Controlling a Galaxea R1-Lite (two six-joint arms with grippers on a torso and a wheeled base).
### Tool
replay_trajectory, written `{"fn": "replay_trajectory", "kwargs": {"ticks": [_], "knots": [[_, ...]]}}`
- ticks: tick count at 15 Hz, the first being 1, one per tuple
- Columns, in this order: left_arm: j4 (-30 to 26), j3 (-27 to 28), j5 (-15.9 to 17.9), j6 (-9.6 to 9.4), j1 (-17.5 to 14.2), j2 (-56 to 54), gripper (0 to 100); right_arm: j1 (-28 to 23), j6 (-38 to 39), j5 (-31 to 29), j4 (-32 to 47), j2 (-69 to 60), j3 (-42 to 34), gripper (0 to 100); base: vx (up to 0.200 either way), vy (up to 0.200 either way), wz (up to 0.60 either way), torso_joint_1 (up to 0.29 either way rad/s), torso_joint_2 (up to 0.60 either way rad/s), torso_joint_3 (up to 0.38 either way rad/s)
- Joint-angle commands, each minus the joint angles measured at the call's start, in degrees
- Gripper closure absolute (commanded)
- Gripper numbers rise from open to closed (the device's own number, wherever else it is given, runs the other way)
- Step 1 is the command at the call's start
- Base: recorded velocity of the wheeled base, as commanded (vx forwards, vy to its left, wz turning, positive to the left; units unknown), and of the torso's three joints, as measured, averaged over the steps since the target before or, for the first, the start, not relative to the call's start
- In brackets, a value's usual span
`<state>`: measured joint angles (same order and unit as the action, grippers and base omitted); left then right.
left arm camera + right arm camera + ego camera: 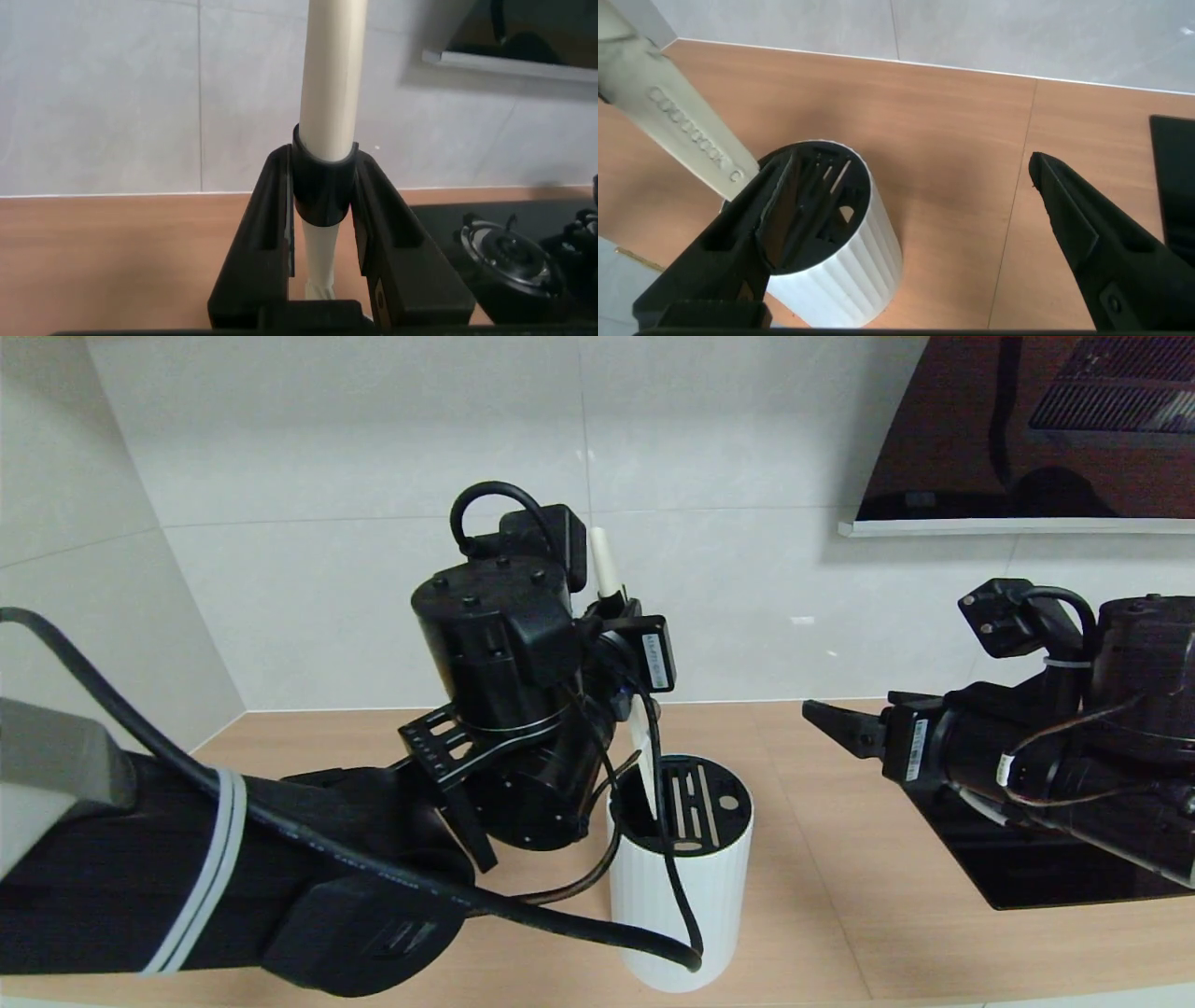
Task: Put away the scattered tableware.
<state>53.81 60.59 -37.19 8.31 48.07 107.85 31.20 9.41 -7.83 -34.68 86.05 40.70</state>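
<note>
A white ribbed knife holder (681, 887) with a black slotted top stands on the wooden counter (822, 859). My left gripper (621, 616) hovers just above it, shut on a knife with a cream handle (605, 565). The pale blade (644, 751) points down into the holder's top. The left wrist view shows the handle (332, 75) and its black collar clamped in the left gripper (329, 196). My right gripper (854, 714) is open to the right of the holder, holding nothing. The right wrist view shows the holder (836, 257) and the blade (682, 121).
A black cooktop (1027, 868) is set into the counter on the right, with a burner (509, 252) on it. A dark range hood (1027, 429) hangs on the tiled wall above. Bare counter stretches behind the holder.
</note>
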Motion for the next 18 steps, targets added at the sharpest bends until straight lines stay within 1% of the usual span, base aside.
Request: {"fn": "replay_trajectory", "kwargs": {"ticks": [1, 4, 6, 9, 13, 17, 18], "knots": [[0.07, 0.06, -0.07, 0.04, 0.18, 1.22, 100, 0.01, -0.01, 0.00, -0.03, 0.34, -0.01, 0, 0.000, 0.000, 0.00, 0.000, 0.00, 0.000], [0.16, -0.29, -0.34, 0.48, 1.59, 3.16, 100, 0.01, -0.09, 0.00, -0.03, 0.87, -0.54, 0, 0.000, 0.000, 0.00, 0.000, 0.00, 0.000], [0.24, -1.00, -0.95, 0.48, 1.94, 4.21, 100, 0.01, -0.09, 0.00, -0.12, 0.87, -0.54, 0, 0.000, 0.000, 0.00, 0.000, 0.00, 0.000], [3.50, -2.40, -0.95, 0.21, 2.65, 7.20, 100, 0.01, -0.09, 0.00, -0.03, 1.05, -0.54, 0, 0.000, 0.000, 0.00, 0.000, 0.00, 0.000], [5.96, -3.90, -0.95, 0.12, 3.35, 10.01, 100, 0.01, -0.18, 0.00, -0.12, 1.49, -0.54, 0, 0.000, 0.000, 0.00, 0.000, 0.00, 0.000], [6.75, -7.15, -0.95, 0.12, 3.88, 11.07, 100, 0.01, -0.18, 0.00, -0.03, 2.10, -0.54, 0, 0.000, 0.000, 0.00, 0.000, 0.00, 0.000], [6.75, -7.24, -0.95, 0.21, 4.14, 11.33, 100, 0.01, -0.18, 0.00, -0.03, 2.19, -0.54, 0, 0.000, 0.000, 0.00, 0.000, 0.00, 0.000]]}}
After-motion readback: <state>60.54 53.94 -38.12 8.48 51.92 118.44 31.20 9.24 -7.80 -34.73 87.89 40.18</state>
